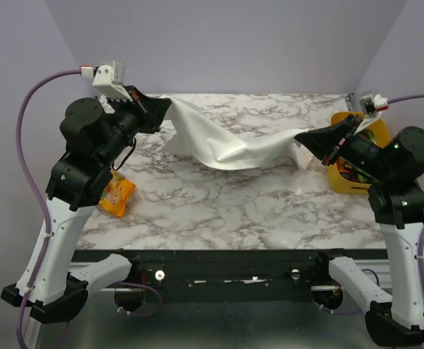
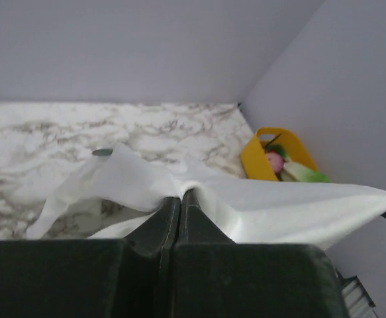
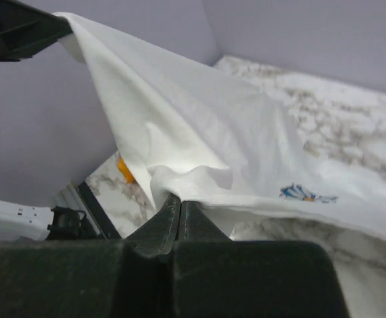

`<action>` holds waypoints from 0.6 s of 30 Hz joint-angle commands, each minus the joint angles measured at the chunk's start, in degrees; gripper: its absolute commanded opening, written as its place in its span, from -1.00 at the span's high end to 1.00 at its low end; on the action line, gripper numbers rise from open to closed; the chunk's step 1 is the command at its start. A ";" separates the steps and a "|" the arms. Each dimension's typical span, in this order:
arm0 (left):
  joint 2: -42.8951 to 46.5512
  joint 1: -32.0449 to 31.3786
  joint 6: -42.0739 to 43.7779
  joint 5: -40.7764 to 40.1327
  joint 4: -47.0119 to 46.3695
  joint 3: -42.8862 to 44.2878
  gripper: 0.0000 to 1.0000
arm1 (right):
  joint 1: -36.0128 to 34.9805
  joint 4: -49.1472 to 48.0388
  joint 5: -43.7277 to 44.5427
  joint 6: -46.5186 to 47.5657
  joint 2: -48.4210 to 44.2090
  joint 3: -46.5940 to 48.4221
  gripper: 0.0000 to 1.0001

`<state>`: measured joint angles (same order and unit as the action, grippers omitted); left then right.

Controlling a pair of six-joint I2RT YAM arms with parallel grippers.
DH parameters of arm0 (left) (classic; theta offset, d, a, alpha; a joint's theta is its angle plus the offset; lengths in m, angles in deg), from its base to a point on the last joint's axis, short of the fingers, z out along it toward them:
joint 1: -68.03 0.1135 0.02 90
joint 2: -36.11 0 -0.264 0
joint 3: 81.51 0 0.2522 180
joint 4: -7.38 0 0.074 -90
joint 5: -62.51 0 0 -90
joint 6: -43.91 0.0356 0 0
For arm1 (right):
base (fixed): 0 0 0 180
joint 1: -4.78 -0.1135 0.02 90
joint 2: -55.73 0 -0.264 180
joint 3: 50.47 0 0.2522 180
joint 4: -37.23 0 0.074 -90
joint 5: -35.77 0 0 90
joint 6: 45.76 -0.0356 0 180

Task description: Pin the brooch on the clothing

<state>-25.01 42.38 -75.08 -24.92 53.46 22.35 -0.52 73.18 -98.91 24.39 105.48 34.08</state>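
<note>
The white T-shirt hangs stretched above the marble table between my two grippers. My left gripper is shut on one edge of it, with the fingertips closed on a fold in the left wrist view. My right gripper is shut on the opposite edge, also seen in the right wrist view. The blue flower print shows on the sagging cloth. A tiny dark green disc, the brooch, lies on the table just behind the shirt's edge, partly hidden. It is hidden in the top view.
A yellow basket holding toys stands at the right edge, close behind my right gripper; it also shows in the left wrist view. An orange snack packet lies at the left near the left arm. Purple walls enclose the back and sides.
</note>
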 commanded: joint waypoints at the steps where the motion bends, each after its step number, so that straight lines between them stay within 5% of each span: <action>1: 2.50 -0.37 3.94 3.06 -8.50 5.50 1.00 | 0.03 -6.19 -1.99 -3.60 -2.29 5.59 0.99; 9: -12.07 1.21 6.14 0.42 -0.50 18.52 1.00 | 0.03 -7.87 6.71 -3.17 9.55 9.89 0.99; 13: -21.39 8.31 3.87 4.98 -0.59 28.50 1.00 | 0.11 -8.31 12.94 -3.61 20.62 18.05 0.99; 17: -35.60 16.22 -0.44 10.17 -1.73 40.64 1.00 | 0.03 -3.85 15.32 -4.49 36.08 36.92 0.99; 18: -38.43 17.46 -1.76 12.96 -1.38 44.50 1.00 | 0.03 -1.74 15.24 -4.49 43.16 49.50 0.99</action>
<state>-54.10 54.16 -72.35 -19.30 52.85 55.20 -0.50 68.00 -88.77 20.56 136.67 61.18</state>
